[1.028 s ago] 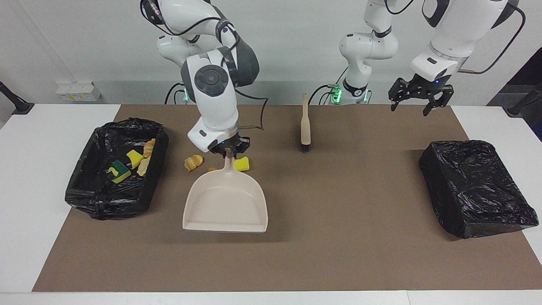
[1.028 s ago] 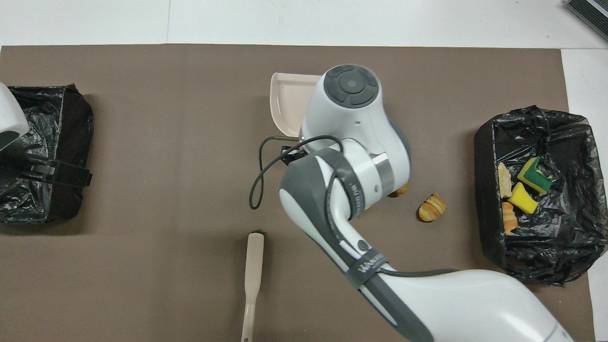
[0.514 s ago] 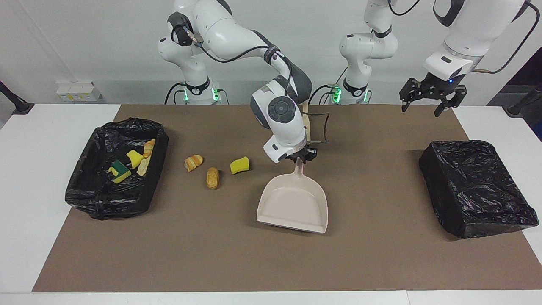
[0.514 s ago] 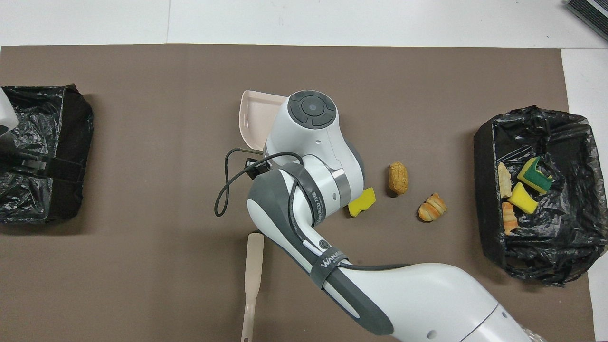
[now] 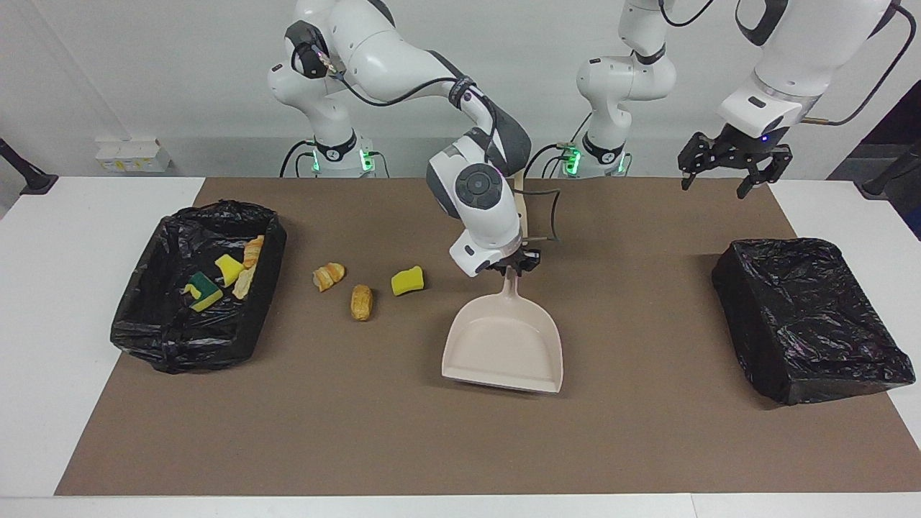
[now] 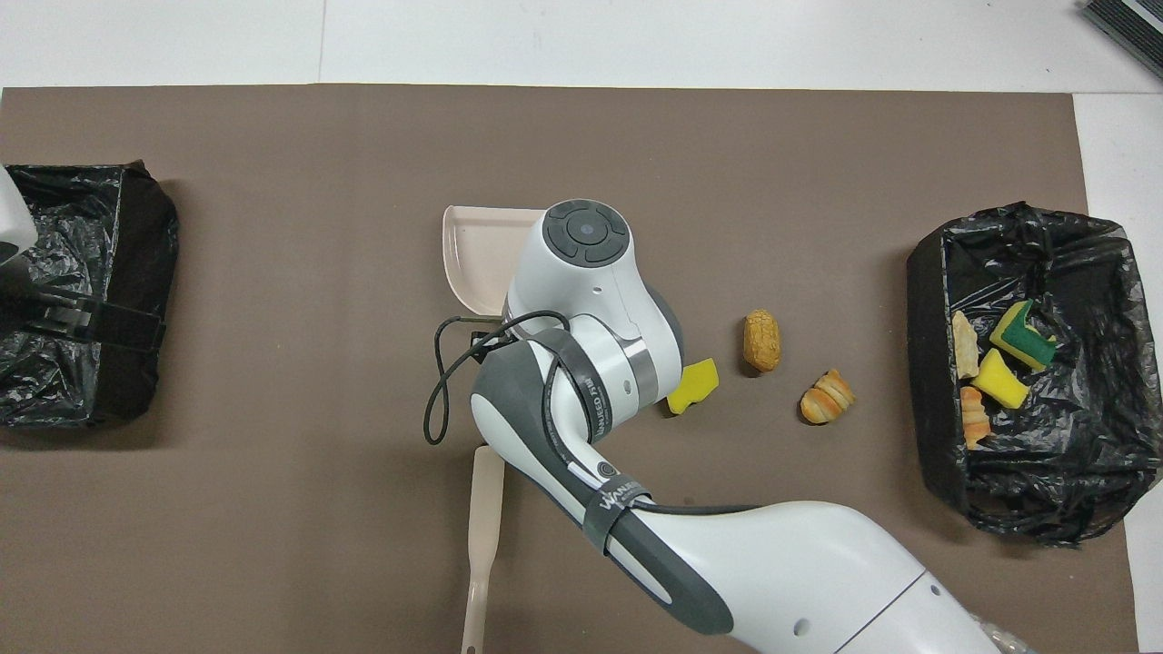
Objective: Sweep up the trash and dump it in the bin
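In the facing view, the right gripper [image 5: 512, 267] has its fingers clamped on the thin handle of the beige plastic dustpan [image 5: 504, 348], whose wide flat mouth rests on the brown felt-like mat [image 5: 460, 446] covering the white table [image 5: 43, 345]. Beyond the dustpan the mat lies bare out to its edge. Toward the right arm's end from the fingers lie three loose pieces of trash on the mat: a yellow sponge chunk [image 5: 408, 280] just beside them, then a tan oval bread piece [image 5: 361, 302], then a ridged croissant-like piece [image 5: 329, 275]. Next comes the open bin lined with crinkled black plastic [image 5: 155, 338], holding four scraps: a green-backed sponge [image 5: 204, 292], a yellow sponge [image 5: 229, 269] and two bread-like pieces [image 5: 247, 267]. The left gripper [image 5: 729, 171] hangs in the air, fingers spread apart, above the mat's edge near the second black-bagged bin [image 5: 809, 316], which looks covered.

In the overhead view, the right arm hides its own fingers; one rounded corner of the dustpan [image 6: 474, 250] shows past the wrist. The yellow chunk [image 6: 693, 385] sits beside the arm, the oval piece [image 6: 761, 340] and croissant piece [image 6: 827, 397] farther toward the lined bin [image 6: 936, 436]. A beige-handled brush [image 6: 482, 545] lies flat on the mat, nearer the robots than the dustpan. The left gripper [image 6: 91, 318] overlaps the covered bin [image 6: 136, 227].
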